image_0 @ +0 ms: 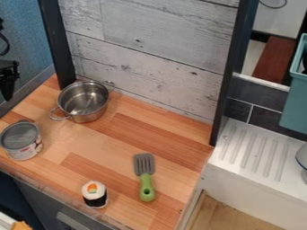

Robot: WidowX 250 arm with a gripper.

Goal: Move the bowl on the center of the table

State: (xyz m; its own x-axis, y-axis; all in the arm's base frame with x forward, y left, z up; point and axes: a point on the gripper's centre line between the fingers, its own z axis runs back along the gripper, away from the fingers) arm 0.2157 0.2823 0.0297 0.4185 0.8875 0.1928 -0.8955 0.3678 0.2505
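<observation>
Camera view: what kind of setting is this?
Likely a toy or mock kitchen: a metal pot with looped handles and a green-handled spatula on a wood-look counter, beside a white ridged drainboard.

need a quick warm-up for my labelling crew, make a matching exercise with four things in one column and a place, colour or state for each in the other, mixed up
Things
1. metal pot
2. spatula
3. can
4. sushi roll

Descriptions
A. green handle, slotted grey head
B. upright, black band around its side, orange piece on its white top
C. close to the plank wall, with a loop handle
D. at the far left of the wooden counter, grey on top

Right pairs: 1-C, 2-A, 3-D, 4-B
</observation>
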